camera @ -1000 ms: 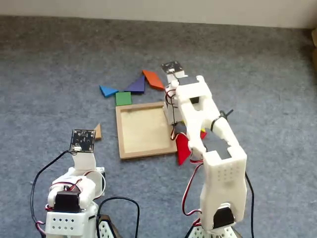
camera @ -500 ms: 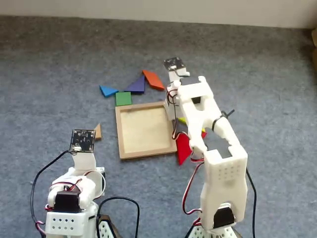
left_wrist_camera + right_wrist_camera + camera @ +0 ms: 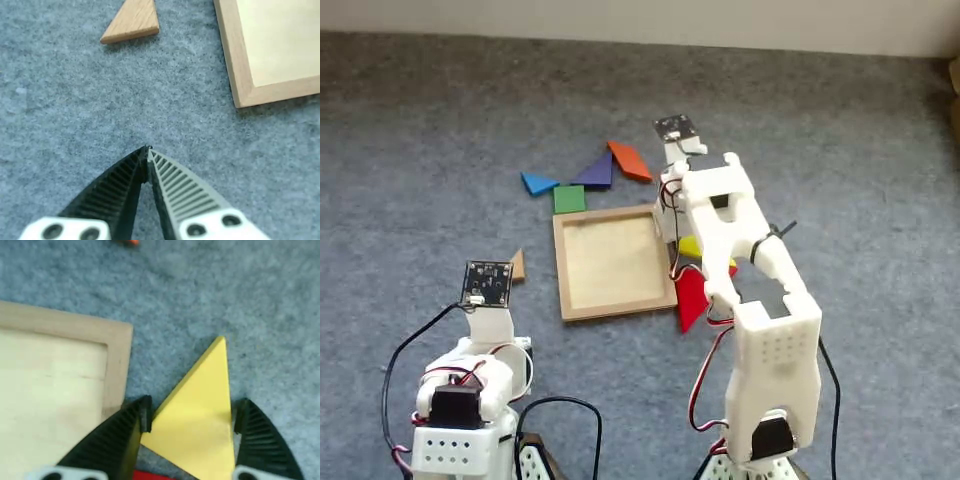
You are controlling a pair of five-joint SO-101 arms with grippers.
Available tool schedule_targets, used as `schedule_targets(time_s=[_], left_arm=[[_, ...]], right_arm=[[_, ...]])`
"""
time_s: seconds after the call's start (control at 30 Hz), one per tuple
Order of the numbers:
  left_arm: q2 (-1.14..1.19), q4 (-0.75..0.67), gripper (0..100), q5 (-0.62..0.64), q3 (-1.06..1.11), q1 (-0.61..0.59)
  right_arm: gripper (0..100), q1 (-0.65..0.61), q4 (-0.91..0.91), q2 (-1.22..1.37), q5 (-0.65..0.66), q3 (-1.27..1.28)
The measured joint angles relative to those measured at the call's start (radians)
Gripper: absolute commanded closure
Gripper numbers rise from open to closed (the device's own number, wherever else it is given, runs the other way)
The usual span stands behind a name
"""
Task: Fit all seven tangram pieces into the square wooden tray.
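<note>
The left tool hangs nearest the arm bases, low over the grey worktop. Its two fingers are clenched tip to tip, with nothing between them. Just beyond it lies a plain wooden triangle, flat on the grey surface and a little apart from the near left corner of the square wooden tray. The tray's pale floor is bare, with none of the pieces inside its rim.

Off the tray's right side lies a red triangle, close to the near right corner. Just beyond it lies a yellow triangle, with one point aimed away from the arm. The right tool is partly open and closing over this yellow piece. One dark finger sits at each side of the piece, close against its edges, and the left finger is also right by the tray's rim. I cannot tell whether the fingers press on the piece.

Past the tray's far edge sits a green square, just beside the rim. Farther out lie a blue triangle, a purple triangle and an orange parallelogram, in a loose row.
</note>
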Motion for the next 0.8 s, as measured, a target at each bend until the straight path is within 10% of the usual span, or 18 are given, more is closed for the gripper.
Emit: schedule_targets(time_s=[0.8], left_arm=[[0.000, 0.000, 99, 0.000, 0.000, 0.000]], right_arm=[[65.6, -0.021, 0.176, 0.000, 0.169, 0.000]])
